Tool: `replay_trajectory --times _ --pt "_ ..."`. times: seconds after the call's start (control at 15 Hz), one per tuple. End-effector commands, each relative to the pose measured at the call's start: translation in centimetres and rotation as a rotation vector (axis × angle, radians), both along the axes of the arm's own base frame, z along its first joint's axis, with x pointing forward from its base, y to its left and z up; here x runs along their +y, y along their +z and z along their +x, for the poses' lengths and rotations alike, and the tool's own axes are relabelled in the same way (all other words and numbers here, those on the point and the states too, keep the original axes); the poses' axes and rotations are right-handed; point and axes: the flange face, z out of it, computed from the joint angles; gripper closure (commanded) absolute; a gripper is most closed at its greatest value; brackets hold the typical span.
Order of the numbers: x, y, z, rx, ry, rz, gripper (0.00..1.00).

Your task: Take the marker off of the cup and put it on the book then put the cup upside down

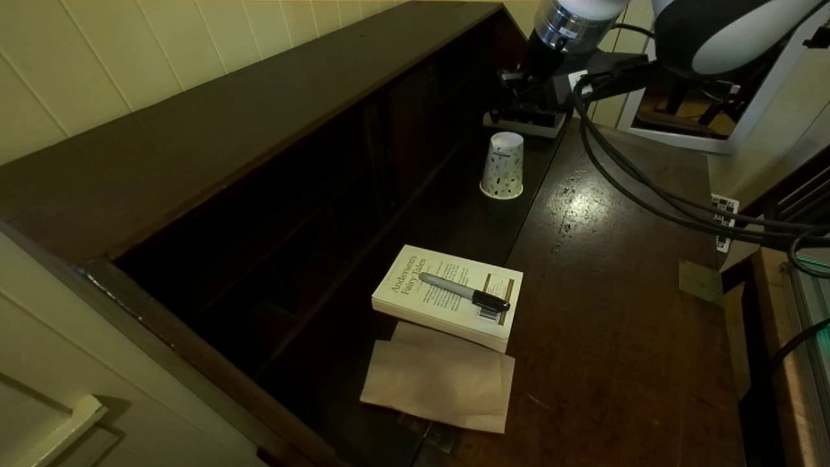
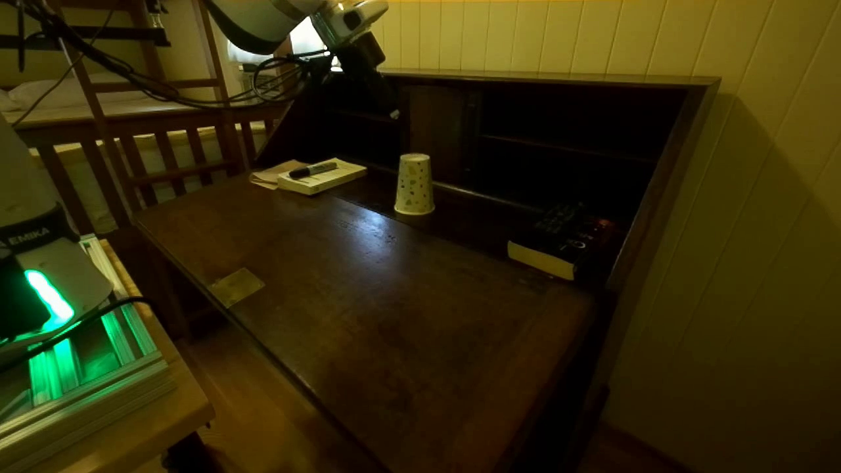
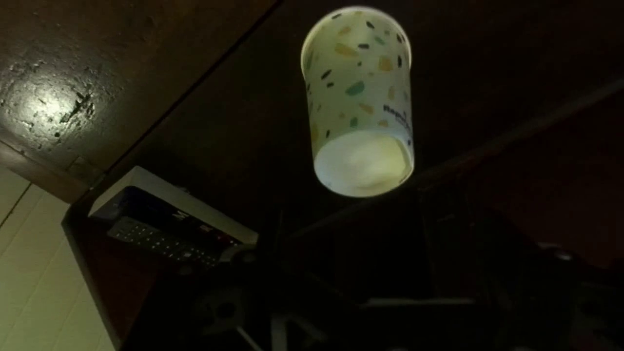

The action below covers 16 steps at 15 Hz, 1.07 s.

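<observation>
The small white speckled cup [image 1: 502, 167] stands upside down on the dark desk, wide rim below and base up. It also shows in an exterior view [image 2: 414, 186] and at the top of the wrist view [image 3: 358, 92]. The grey marker with a black cap [image 1: 463, 292] lies across the white book [image 1: 441, 266]; both also show in an exterior view, the marker [image 2: 313, 170] and the book [image 2: 341, 173]. My gripper [image 1: 515, 94] is above the desk near the cup, apart from it. In the wrist view, its dark fingers [image 3: 385, 219] look spread with nothing between them.
A tan paper sheet [image 1: 441, 383] lies beside the white book. A thick dark book [image 2: 545, 256] lies at the desk's far end, also in the wrist view [image 3: 170, 204]. Dark shelf compartments [image 2: 565, 131] run along the back. Cables [image 1: 648, 181] hang from the arm.
</observation>
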Motion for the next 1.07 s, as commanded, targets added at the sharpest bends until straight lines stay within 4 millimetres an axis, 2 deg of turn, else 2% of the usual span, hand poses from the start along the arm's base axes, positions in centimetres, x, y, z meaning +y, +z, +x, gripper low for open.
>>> replay_trajectory --times 0.0,0.13,0.6,0.87,0.93,1.0 --pt "-0.7 0.6 -1.7 0.060 0.060 0.049 0.00" --pt "-1.4 1.4 -1.9 0.084 0.094 0.069 0.00" --pt "-6.4 7.1 -2.5 0.155 0.183 0.080 0.00" --pt "-7.9 8.5 -2.6 0.164 0.199 0.057 0.00" --pt "-7.5 7.7 -2.4 0.159 0.190 0.049 0.00" --pt "-7.7 7.9 -2.4 0.157 0.191 0.046 0.00"
